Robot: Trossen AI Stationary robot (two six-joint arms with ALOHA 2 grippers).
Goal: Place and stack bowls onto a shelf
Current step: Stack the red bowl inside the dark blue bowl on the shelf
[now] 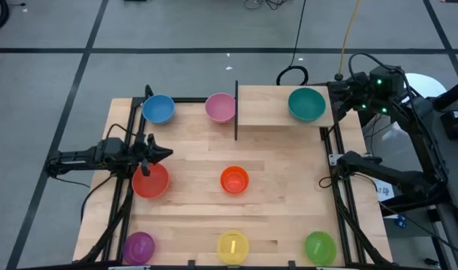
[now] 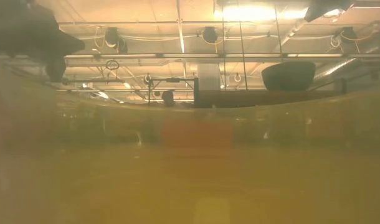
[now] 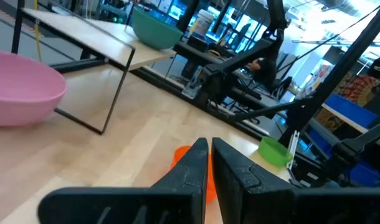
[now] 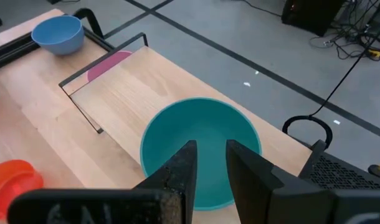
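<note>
The shelf is a small light-wood board on thin black legs at the table's far right. A teal bowl stands upright on it. My right gripper hangs open above and just right of that bowl, touching nothing. The pink bowl sits on the table by the shelf's black bar, and the blue bowl at far left. Red and orange bowls sit mid-table. My left gripper is shut and level at the left edge, just beyond the red bowl.
Purple, yellow and green bowls line the near edge. Black frame rails run along the table's left and right sides. Bare wood lies between the orange bowl and the shelf.
</note>
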